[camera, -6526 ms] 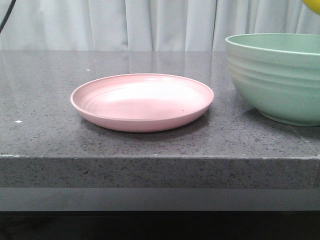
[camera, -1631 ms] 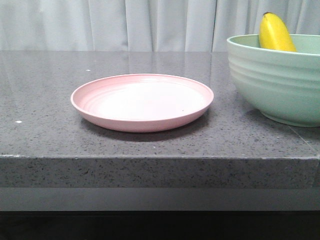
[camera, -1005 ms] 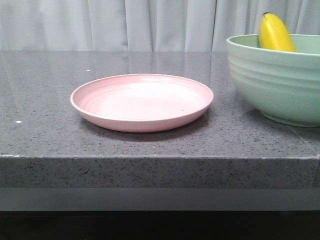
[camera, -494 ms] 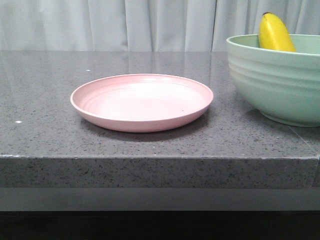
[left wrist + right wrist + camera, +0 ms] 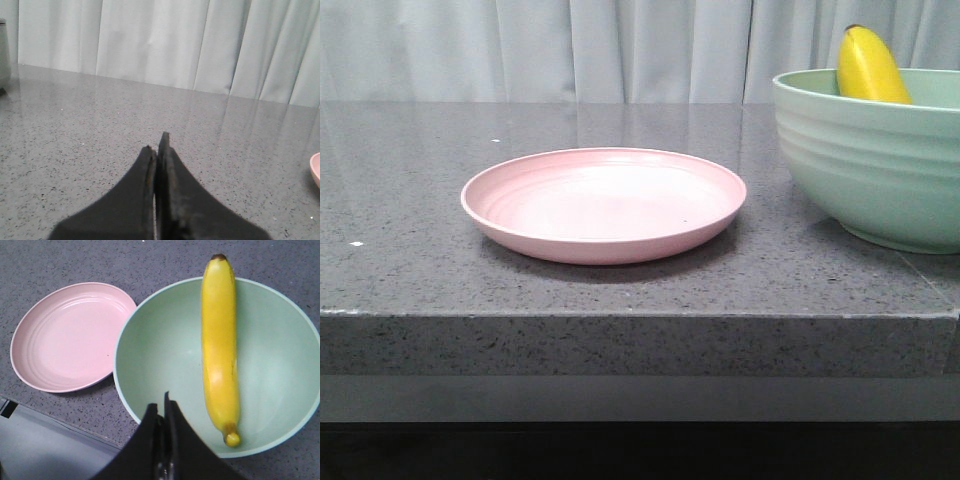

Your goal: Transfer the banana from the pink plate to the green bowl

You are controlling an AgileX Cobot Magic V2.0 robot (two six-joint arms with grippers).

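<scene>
Banana (image 5: 219,350): bright yellow, curved, lying inside the green bowl; dark tip propped up over the rim, stalk end down near the bowl's floor. In the front view only its upper end (image 5: 868,66) shows above the rim.
Green bowl (image 5: 880,160): pale mint, deep, ridged outside; stands on the counter to the right of the pink plate, partly cut off by the picture's edge. Interior (image 5: 165,355) holds the banana alone.
Pink plate (image 5: 510,190): shallow, round, low rim, faint rings; sits on the counter near the bowl, holding nothing. From the right wrist view (image 5: 45,340) its rim lies just beside the bowl's; contact cannot be told.
Counter (image 5: 620,290): grey speckled stone, glossy top.
Curtain (image 5: 620,50): pale, pleated, behind the counter.
Left gripper (image 5: 157,150): black fingers pressed together, nothing between them, low over bare counter.
Right gripper (image 5: 161,410): fingers together, gripping nothing, above the bowl's near rim, clear of the banana.
</scene>
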